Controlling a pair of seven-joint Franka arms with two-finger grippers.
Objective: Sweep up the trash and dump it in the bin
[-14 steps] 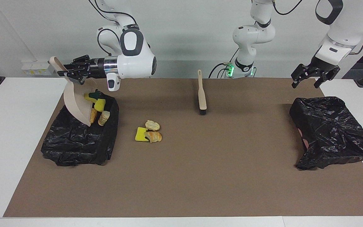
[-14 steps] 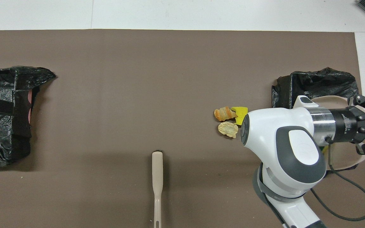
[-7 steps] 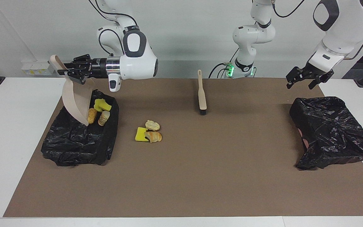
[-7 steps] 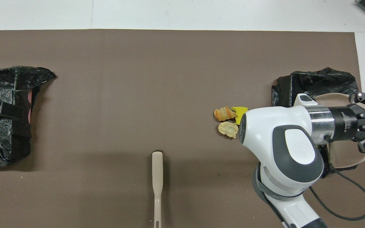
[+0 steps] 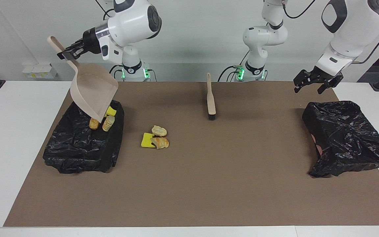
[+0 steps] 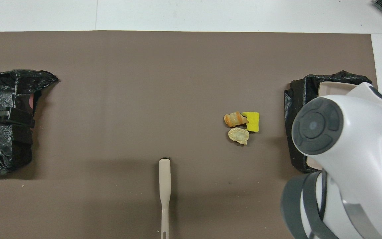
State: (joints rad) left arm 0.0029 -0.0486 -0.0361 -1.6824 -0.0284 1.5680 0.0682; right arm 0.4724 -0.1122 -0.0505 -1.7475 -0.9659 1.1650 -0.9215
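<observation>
Facing view: right gripper (image 5: 68, 52) is clamped on the handle of the dustpan (image 5: 93, 93), which hangs tilted, mouth down, over the bin (image 5: 77, 148) at the right arm's end of the table. Dumped trash (image 5: 103, 120) lies in that bin. Three more bits (image 5: 155, 137) sit on the mat toward the table's middle from the bin, with the brush (image 5: 211, 98) nearer the robots, its long axis running toward them. Left gripper (image 5: 314, 83) waits, fingers apart, over the second bag (image 5: 344, 138).

Overhead view: the right arm hides most of the dustpan and bin, so the dumped count is probably four.
</observation>
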